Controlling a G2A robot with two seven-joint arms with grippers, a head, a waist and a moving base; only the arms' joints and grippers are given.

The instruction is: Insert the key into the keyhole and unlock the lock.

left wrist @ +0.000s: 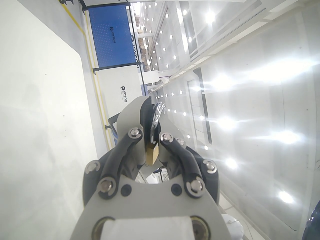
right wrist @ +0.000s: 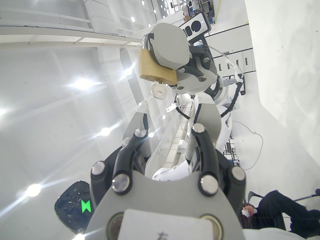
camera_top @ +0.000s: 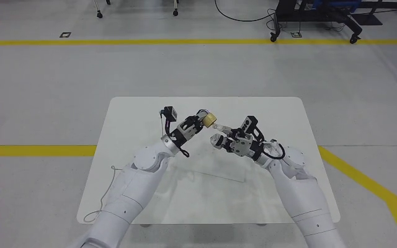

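The brass lock (camera_top: 211, 118) is held in the air above the table (camera_top: 142, 124), over its middle and a little toward its far edge. The left gripper (camera_top: 201, 119) is clamped on it. In the left wrist view the silver shackle (left wrist: 158, 112) sits pinched near the fingertips. The brass body lies lower between the pads, and one side sticks out past the edge of a grey finger (right wrist: 170, 46). The lock's long axis runs from the shackle end to its bottom face, and that face is turned toward the right gripper (camera_top: 218, 136). The key (right wrist: 158, 91) is seated in the bottom face, its shaft in line with the lock's body. Its round silver head points straight out at the right gripper. Also raised above the table's middle, the right gripper faces the lock with its fingers (right wrist: 141, 118) spread apart and nothing between them. The key's head lies just beyond their tips, near the narrower one. It is outside the gap, and no contact shows.
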